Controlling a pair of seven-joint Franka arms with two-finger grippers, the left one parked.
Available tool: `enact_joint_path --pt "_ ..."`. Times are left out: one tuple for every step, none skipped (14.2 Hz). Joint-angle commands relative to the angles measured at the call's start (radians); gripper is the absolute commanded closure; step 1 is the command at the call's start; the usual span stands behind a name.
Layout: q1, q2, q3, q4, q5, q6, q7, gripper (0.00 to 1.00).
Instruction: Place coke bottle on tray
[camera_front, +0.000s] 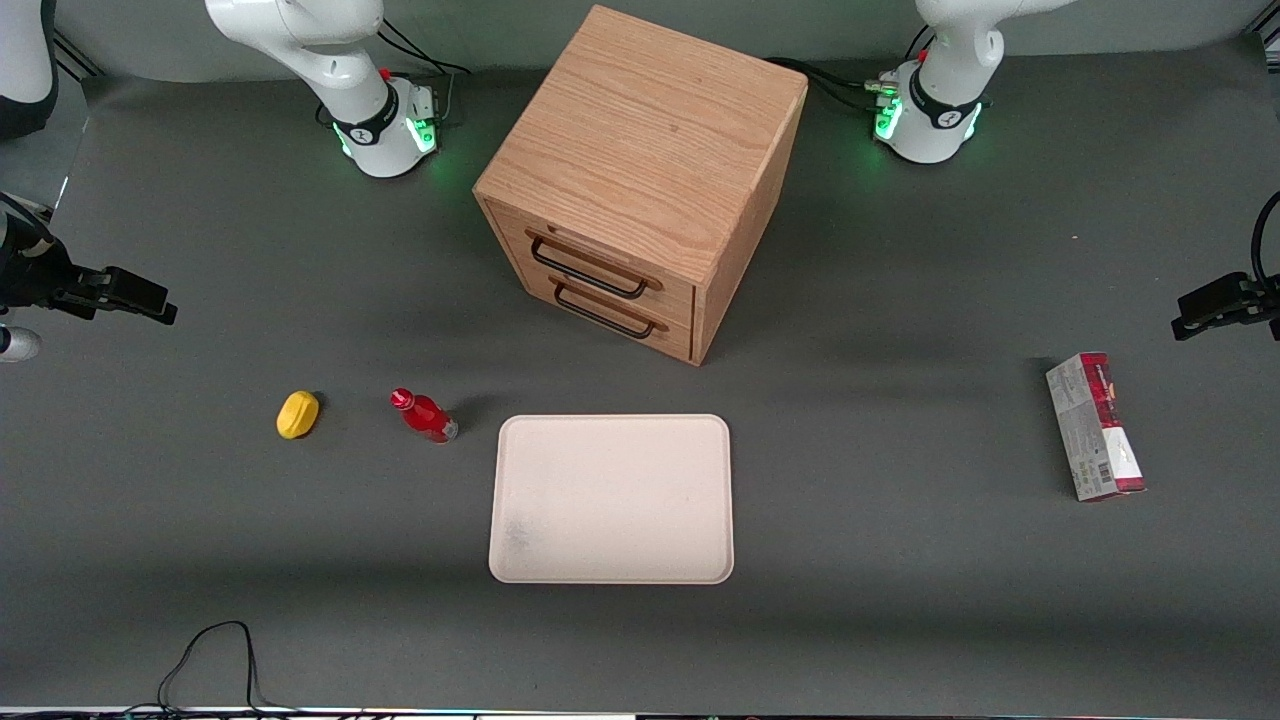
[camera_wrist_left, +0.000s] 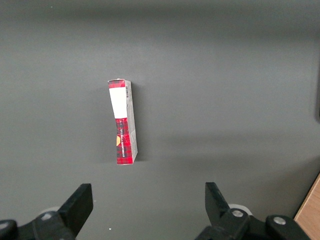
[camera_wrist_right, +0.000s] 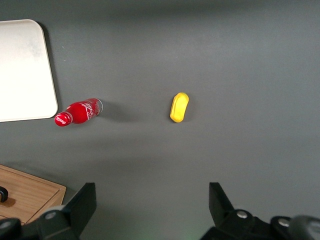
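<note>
So, current state:
Bottle (camera_front: 423, 415): red, red cap, seen standing on the grey table (camera_front: 900, 620), tilted in the front view; just beside the tray, not touching it, not held.
Tray (camera_front: 612, 498): cream-white, flat on the table, nothing seen on it; faint grey smudge in one corner; sits in front of the drawer cabinet, nearer the front camera.
Lemon (camera_front: 297, 414): yellow, lies near the bottle, toward the working arm's end of the table.
Gripper (camera_wrist_right: 152, 200): held high above the table, well apart from the bottle; fingers (camera_wrist_right: 82, 201) spread wide, nothing between them.
Cabinet (camera_front: 645, 180): wooden, two drawers, both seen shut.
Carton (camera_front: 1095, 426): red and grey, lies toward the parked arm's end.
</note>
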Motion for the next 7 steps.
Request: enact_joint_path --pt "0.015 -0.006 -0.016 0.004 -0.003 -0.013 -0.021 0.00" --pt "0.015 -0.005 -0.017 0.007 -0.003 -0.013 -0.021 0.00" --pt "0.015 -0.005 -0.017 0.007 -0.003 -0.013 -0.021 0.00" --pt "0.015 -0.005 -0.016 0.009 -0.003 -0.013 -0.021 0.00" --pt "0.017 -0.005 -0.016 0.008 -0.003 -0.013 -0.021 0.00" --pt "0.015 -0.005 -0.016 0.007 -0.002 -0.013 -0.021 0.00" --pt "0.017 -0.003 -0.014 0.006 0.000 -0.013 -0.019 0.00"
